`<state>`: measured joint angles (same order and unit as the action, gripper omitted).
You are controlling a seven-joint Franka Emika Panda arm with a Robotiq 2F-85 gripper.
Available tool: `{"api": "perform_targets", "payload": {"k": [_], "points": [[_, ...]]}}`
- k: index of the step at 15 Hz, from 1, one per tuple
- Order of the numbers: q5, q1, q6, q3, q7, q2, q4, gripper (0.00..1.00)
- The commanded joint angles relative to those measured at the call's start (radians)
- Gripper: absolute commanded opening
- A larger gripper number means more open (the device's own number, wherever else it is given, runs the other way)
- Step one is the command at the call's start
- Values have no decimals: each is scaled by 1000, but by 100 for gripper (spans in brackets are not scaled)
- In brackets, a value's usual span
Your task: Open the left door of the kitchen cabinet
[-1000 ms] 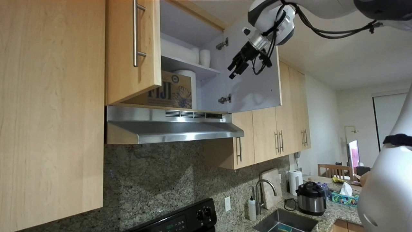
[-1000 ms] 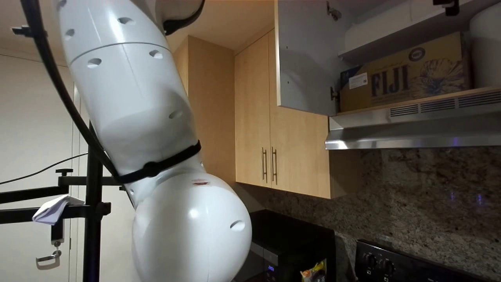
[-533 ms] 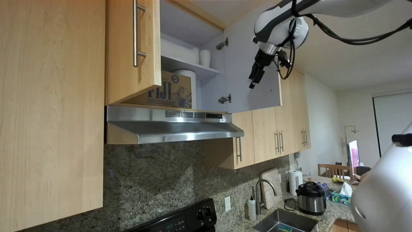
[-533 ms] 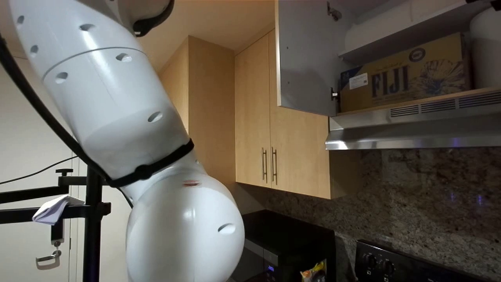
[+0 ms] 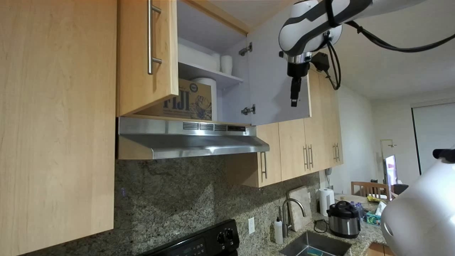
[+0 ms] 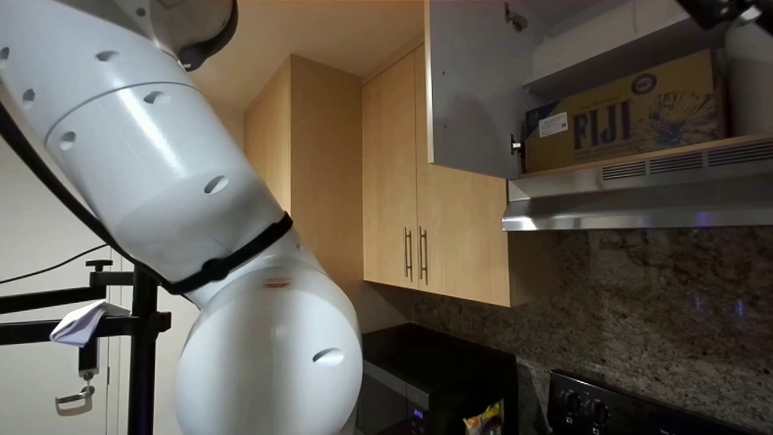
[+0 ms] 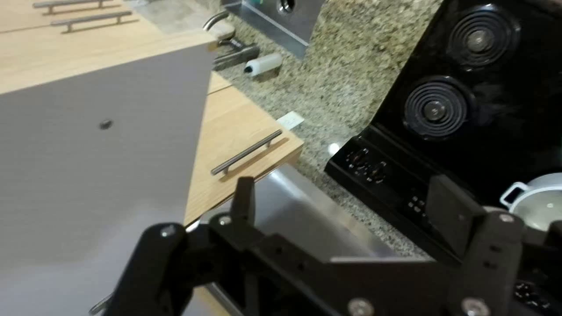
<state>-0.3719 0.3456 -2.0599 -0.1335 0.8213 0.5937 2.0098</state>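
Looking at an exterior view, I find the left door [image 5: 137, 67] ajar, upper left, handle [image 5: 149, 39] upright, across the frame from my empty hand [image 5: 294, 101], fingers [image 7: 452, 215] spread; depth is hard to judge.

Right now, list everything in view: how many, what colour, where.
Cabinet: one, light wood, above hood
Left door: one, light wood, cabinet's left, open
Right door: one, white inside, cabinet's right, open
Other cabinets: several, light wood, both sides
Carton: one, brown, in cabinet
Unclear items: several, white, around carton
Hood: one, silver, under cabinet
Stove: one, black, below hood
Pot: one, white, on stove
Microwave: one, black, beside stove
Sink: one, silver, in counter
Faucet: one, silver, behind sink
Bottle: one, white, beside faucet
Cooker: one, black-silver, on counter
Paper towel: one, white, behind cooker
Tissue box: one, teal, beyond cooker
Arm: one, white, both exterior views
Gripper: one, black, open, by right door
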Motion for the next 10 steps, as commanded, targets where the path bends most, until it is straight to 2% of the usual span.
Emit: {"api": "perform_targets", "payload": {"k": [1,5,10], "points": [[-32,-64,211,40,-162,9,-14,100],[81,-206,353,13,-240,24,-46,100],[236,-318,376,-42,-290,40,-74,100]]}}
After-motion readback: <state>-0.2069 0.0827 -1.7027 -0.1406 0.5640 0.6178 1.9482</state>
